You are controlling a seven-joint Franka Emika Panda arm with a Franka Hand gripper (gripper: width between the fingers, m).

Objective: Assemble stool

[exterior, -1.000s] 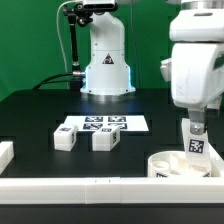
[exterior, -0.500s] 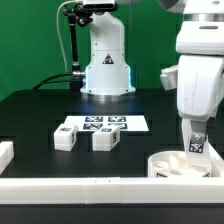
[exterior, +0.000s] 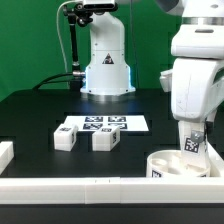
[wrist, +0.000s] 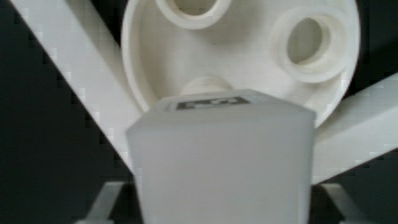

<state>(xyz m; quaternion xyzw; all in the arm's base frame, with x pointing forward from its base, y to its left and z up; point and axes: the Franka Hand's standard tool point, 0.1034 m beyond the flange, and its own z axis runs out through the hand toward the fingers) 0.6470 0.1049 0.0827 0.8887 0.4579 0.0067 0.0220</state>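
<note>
The round white seat disc (exterior: 178,165) lies at the front of the exterior view's right, against the white border bar; in the wrist view (wrist: 222,60) its underside shows round sockets. My gripper (exterior: 193,141) is shut on a white blocky leg (exterior: 193,146) with a tag, standing upright in the seat. In the wrist view the leg (wrist: 222,160) fills the space between my fingers (wrist: 111,203). Two more tagged legs (exterior: 65,139) (exterior: 104,140) lie on the black table left of centre.
The marker board (exterior: 103,124) lies flat behind the two loose legs. White border bars run along the front edge (exterior: 90,190) and at the left (exterior: 6,153). The robot base (exterior: 106,60) stands at the back.
My gripper has come down slightly toward the seat and closed on the leg. The loose legs have not moved.
</note>
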